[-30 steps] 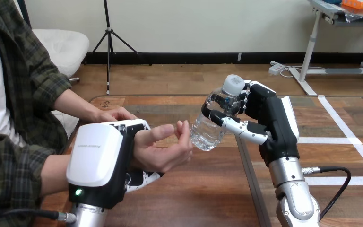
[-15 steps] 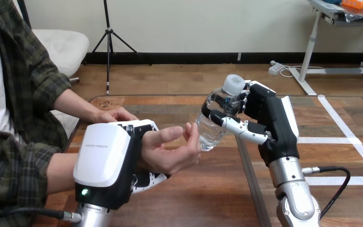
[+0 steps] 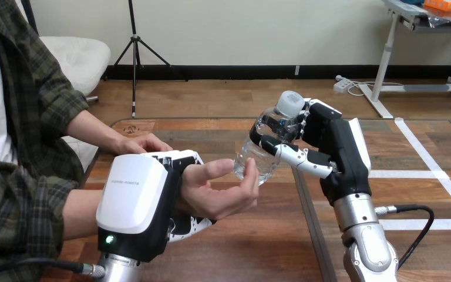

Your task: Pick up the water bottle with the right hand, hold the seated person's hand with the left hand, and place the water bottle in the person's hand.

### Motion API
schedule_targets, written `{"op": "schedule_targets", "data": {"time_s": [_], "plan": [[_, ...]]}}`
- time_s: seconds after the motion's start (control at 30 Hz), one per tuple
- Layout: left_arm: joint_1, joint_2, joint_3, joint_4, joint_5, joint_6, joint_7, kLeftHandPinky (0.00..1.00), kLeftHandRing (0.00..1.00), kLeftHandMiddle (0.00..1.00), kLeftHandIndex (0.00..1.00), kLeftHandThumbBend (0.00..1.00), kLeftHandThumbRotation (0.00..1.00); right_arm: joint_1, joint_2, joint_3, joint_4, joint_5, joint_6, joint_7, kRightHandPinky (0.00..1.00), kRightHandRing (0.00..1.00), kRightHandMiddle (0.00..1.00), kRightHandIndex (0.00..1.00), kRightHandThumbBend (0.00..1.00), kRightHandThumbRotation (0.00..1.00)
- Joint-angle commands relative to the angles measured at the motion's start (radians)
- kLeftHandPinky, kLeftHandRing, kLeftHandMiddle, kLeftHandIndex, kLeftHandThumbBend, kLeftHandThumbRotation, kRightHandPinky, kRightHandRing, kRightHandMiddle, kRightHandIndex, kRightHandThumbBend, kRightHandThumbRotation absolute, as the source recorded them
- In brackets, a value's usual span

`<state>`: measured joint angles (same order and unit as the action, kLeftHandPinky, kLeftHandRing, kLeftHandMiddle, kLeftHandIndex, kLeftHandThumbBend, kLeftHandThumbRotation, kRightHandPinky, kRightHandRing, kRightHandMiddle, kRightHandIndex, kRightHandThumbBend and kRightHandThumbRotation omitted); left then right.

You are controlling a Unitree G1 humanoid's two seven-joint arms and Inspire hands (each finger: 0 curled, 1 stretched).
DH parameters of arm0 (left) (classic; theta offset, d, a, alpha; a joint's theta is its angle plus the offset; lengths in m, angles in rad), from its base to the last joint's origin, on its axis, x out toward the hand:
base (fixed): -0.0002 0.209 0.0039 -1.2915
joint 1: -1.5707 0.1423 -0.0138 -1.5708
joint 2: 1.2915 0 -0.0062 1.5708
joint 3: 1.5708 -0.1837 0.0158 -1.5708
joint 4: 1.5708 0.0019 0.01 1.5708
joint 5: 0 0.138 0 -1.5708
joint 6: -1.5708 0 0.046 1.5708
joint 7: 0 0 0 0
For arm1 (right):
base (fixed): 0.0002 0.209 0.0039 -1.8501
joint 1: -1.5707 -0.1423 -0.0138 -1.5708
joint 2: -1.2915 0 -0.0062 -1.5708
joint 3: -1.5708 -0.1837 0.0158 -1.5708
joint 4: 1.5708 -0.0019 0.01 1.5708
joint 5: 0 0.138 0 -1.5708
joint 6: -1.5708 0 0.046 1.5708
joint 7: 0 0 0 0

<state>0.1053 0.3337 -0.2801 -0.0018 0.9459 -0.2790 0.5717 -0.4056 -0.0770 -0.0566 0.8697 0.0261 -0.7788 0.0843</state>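
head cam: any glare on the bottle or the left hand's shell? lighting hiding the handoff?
Head view: even light, no hard glare. The water bottle shows small highlights, with the table visible through its clear wall. The left hand has a bright white shell, not washed out. The person's hand is plainly lit.

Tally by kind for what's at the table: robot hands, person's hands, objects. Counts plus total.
Robot hands: 2 (left hand, right hand)
Person's hands: 2 (near hand, far hand)
Water bottle: 1
Total: 5
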Motion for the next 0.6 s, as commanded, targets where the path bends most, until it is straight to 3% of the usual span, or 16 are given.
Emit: {"op": "schedule_targets", "data": {"time_s": [0.0, 0.3, 0.57], "plan": [[-0.074, -0.014, -0.029, -0.059, 0.006, -0.039, 0.003, 0.27, 0.33, 0.39, 0.41, 0.88, 0.00, -0.144, 0.001, -0.019, -0.023, 0.012, -0.036, -0.010, 0.46, 0.43, 0.48, 0.58, 0.65, 0.00], [-0.065, -0.014, -0.032, -0.066, 0.000, -0.047, -0.009, 0.28, 0.34, 0.39, 0.41, 0.88, 0.00, -0.168, -0.010, -0.005, -0.019, -0.055, -0.056, -0.061, 0.47, 0.43, 0.47, 0.57, 0.69, 0.00], [-0.056, -0.016, -0.035, -0.071, -0.008, -0.056, -0.021, 0.28, 0.35, 0.40, 0.42, 0.88, 0.00, -0.183, -0.004, -0.002, -0.023, -0.069, -0.051, -0.066, 0.48, 0.44, 0.47, 0.57, 0.71, 0.00]]}}
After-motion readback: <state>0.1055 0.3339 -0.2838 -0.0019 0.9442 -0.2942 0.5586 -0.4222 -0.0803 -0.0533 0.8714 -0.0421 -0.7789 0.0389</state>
